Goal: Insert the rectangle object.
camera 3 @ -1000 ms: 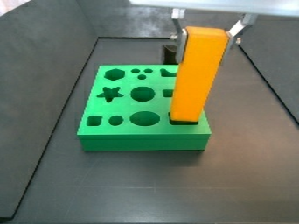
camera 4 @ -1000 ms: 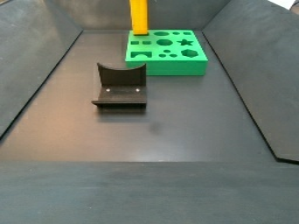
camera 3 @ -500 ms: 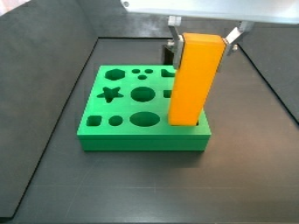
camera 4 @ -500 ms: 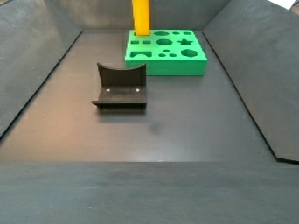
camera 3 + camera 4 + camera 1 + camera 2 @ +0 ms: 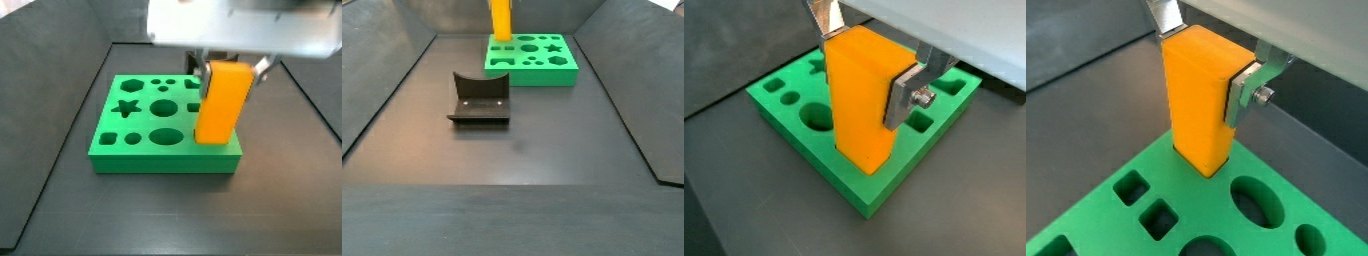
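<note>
The pincer (image 5: 874, 55) has sunk lower, pinching the upright rectangle object (image 5: 866, 100), whose long axis points straight down into the green board (image 5: 885, 185) corner slot.

Green board (image 5: 150, 152) sits at the far end of the dark floor (image 5: 543, 150), its top cut with shaped holes: a star (image 5: 128, 107), a hexagon (image 5: 131, 83), several circles. The fixture (image 5: 478, 98) stands near it, apart, on open floor.

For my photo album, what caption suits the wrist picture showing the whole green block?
The gripper holds the upright orange bar with its lower end at a corner of the green board.
</note>
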